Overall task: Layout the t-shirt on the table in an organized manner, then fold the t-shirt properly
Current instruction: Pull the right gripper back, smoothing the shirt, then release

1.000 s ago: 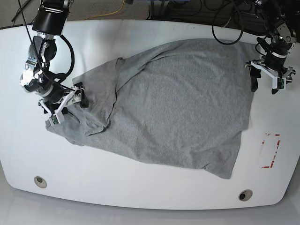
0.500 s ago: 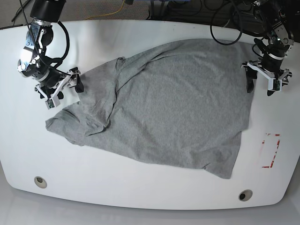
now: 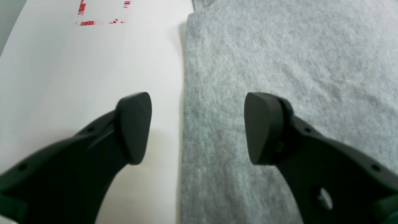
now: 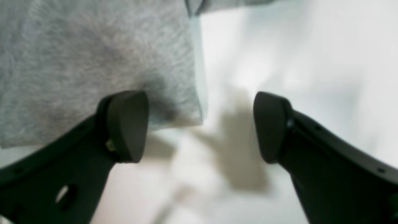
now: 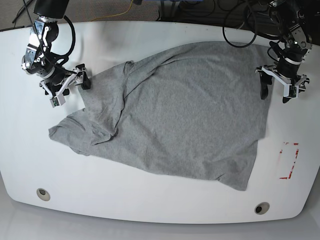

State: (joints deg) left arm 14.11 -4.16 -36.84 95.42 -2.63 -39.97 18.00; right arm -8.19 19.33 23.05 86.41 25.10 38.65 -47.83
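Nearest the base camera, the glossy white counter [image 5: 150, 200] with curved edges shows two small round holes [image 5: 43, 193] along its front rim and a red rectangular outline mark [image 5: 289, 160] toward one side. Beyond these lies the heather-grey short-sleeved cotton t-shirt [image 5: 185, 115], spread across the middle of the counter plain side up, with rumpled folds bunched at one end and a hem corner reaching toward the front.

Farther back, the right gripper [image 5: 67, 86] hangs low just past the shirt's rumpled end, its arm bent down from the rear corner. In the right wrist view its jaws stand wide apart, one black fingertip [image 4: 126, 124] over a fabric corner, the other over bare counter; nothing is held.

At the opposite rear side, the left gripper [image 5: 277, 86] points down at the shirt's straight edge. In the left wrist view its jaws are spread, straddling that edge, one fingertip [image 3: 264, 127] above cloth, and grip nothing.
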